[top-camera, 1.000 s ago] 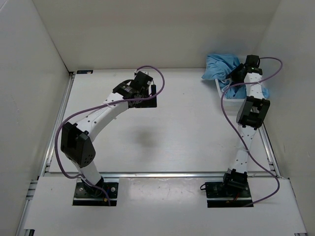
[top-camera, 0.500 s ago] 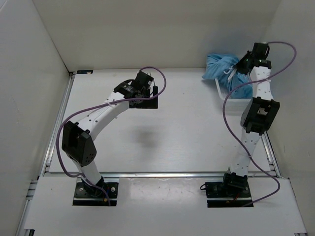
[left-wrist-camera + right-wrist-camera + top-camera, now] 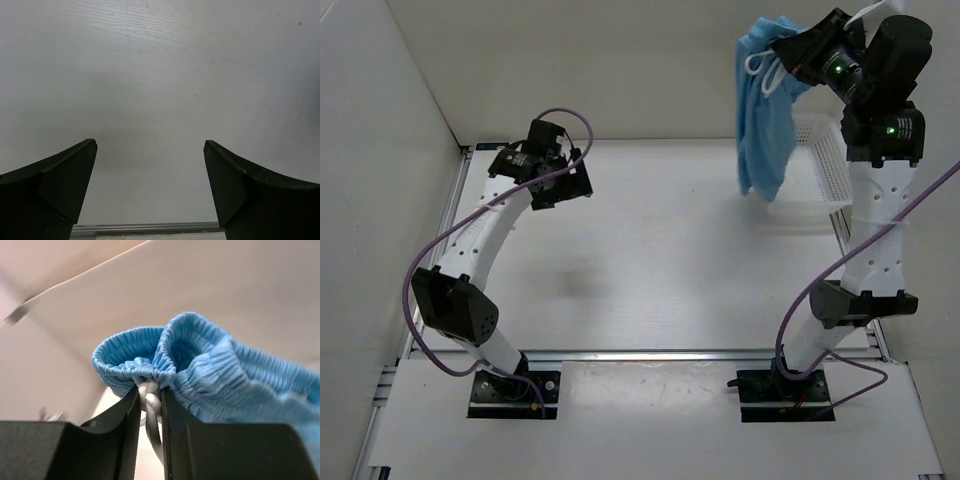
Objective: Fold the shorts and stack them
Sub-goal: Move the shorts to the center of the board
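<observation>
The right gripper (image 3: 149, 400) is nearly closed, its jaws pinching the gathered waistband and white drawstring (image 3: 146, 385) of the shorts (image 3: 760, 120). A second ago it was down in the basket (image 3: 817, 170) on the bunched cloth. Now it has risen high, and the shorts hang full length in the air over the basket's left edge, clear of the bench (image 3: 650, 260). The pickup looks done; spreading and folding remain. The left gripper (image 3: 150, 145) stands wide open and empty over bare bench, having swung leftward.
</observation>
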Robot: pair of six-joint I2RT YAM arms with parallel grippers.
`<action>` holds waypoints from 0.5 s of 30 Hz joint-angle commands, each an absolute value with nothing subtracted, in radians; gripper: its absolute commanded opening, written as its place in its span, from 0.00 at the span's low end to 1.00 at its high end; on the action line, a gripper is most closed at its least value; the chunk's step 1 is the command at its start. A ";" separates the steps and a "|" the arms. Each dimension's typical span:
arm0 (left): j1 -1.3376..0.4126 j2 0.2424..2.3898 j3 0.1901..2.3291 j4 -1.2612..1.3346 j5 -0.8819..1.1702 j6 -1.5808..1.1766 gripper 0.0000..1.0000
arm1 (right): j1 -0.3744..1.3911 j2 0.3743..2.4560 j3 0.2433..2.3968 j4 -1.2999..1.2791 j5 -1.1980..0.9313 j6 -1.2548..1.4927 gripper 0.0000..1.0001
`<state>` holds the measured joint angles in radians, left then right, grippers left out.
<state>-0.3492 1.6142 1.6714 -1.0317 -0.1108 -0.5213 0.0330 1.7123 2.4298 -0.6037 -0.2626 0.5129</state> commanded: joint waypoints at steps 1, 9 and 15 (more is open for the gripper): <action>-0.315 1.516 1.752 -1.100 -0.054 -0.520 1.00 | 0.139 1.669 2.465 -0.653 -0.333 0.503 0.03; -0.094 1.465 1.940 -1.167 0.046 -0.443 1.00 | 0.253 1.578 2.327 -0.663 -0.224 0.494 0.05; -0.046 1.511 1.957 -1.177 0.109 -0.407 1.00 | 0.331 1.739 2.160 -0.663 -0.135 0.477 0.46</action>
